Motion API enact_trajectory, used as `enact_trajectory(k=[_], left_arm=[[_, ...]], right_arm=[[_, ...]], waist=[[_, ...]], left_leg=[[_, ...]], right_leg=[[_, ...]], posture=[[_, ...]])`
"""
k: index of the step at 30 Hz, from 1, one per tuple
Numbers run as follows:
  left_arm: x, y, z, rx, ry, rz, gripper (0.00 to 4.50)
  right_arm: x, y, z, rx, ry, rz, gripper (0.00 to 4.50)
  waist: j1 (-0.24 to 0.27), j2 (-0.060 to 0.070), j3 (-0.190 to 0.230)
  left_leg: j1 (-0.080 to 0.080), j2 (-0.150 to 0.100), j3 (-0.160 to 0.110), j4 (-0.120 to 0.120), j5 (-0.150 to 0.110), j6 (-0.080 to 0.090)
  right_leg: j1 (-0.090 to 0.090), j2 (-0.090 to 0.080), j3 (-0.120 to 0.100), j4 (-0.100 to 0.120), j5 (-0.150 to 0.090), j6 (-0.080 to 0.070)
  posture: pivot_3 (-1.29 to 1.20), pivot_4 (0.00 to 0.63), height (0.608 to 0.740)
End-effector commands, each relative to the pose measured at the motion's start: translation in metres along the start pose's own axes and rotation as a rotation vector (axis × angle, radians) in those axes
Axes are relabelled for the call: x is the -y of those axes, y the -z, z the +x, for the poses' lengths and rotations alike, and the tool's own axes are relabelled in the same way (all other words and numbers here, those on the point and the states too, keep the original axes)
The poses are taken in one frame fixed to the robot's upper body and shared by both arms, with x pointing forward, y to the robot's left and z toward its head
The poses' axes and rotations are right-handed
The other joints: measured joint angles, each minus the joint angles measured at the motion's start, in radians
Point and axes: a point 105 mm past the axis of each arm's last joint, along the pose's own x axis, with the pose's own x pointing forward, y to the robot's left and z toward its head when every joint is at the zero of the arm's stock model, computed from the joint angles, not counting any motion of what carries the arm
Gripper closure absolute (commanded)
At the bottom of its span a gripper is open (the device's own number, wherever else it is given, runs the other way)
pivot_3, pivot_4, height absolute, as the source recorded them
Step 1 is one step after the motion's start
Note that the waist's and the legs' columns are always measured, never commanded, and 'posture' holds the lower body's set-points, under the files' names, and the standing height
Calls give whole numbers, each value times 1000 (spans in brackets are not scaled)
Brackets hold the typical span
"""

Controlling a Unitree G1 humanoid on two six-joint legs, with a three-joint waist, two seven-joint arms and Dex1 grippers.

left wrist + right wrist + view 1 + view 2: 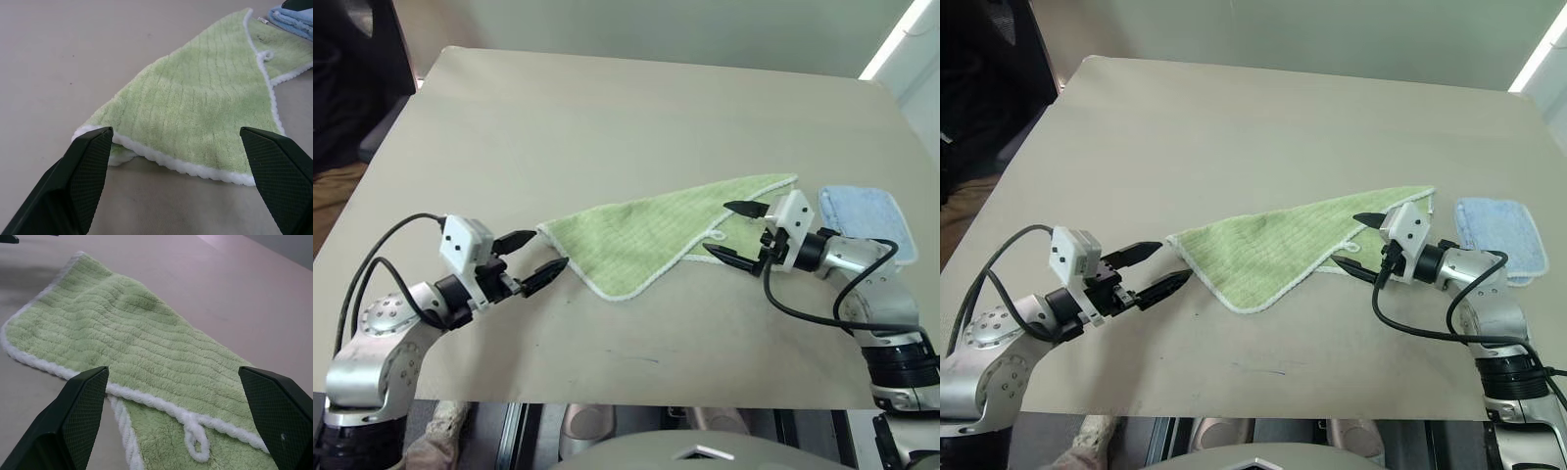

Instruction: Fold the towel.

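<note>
The towel (651, 235) is light green terry with a white stitched edge, lying folded into a long triangle in the middle of the table (607, 117). Its small white loop tag (195, 440) lies near the right end. My left gripper (534, 258) is open just off the towel's left corner, fingers apart and empty. My right gripper (740, 232) is open at the towel's right end, above the cloth near the loop tag, holding nothing. In the left wrist view the towel's near edge runs between the two fingers.
A folded pale blue cloth (864, 217) lies on the table just right of the towel, behind my right gripper. A dark chair (352, 78) stands off the table's far left corner.
</note>
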Motion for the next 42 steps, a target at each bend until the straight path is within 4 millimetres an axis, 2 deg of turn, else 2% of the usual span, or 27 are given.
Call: enact_trajectory(k=[1,15,24,29,40,42], left_arm=[[2,-12,-1,24,17,44,36],[6,-14,8,13,70,55,36],[9,-12,7,15,61,52,36],[9,-14,-1,2,63,70,36],[19,-17,6,-100,279,210,36],[26,-14,11,-144,380,265,36]], right_arm=[[3,-14,-5,47,27,-28,0],[-1,-13,-16,32,67,-10,0],[4,-11,-15,26,68,-8,0],[7,-12,-10,30,50,-14,0],[4,-13,-3,43,35,-12,0],[5,-13,-3,42,41,-14,0]], waist=[[0,0,0],[-1,0,0],[-1,0,0],[-2,0,0],[-2,0,0],[-1,0,0]], left_leg=[[0,0,1,0,0,0],[1,3,4,0,-1,1],[2,4,5,0,-1,1],[2,4,6,0,-1,1],[2,5,6,0,-2,2],[2,5,6,0,-2,2]], right_leg=[[0,0,1,0,0,0],[0,3,4,0,0,1],[-1,4,5,0,0,1],[-1,4,5,0,0,2],[-2,5,6,0,0,1],[-2,5,6,0,0,1]], posture=[[0,150,740],[0,150,740],[0,150,740],[0,150,740],[0,150,740],[0,150,740]])
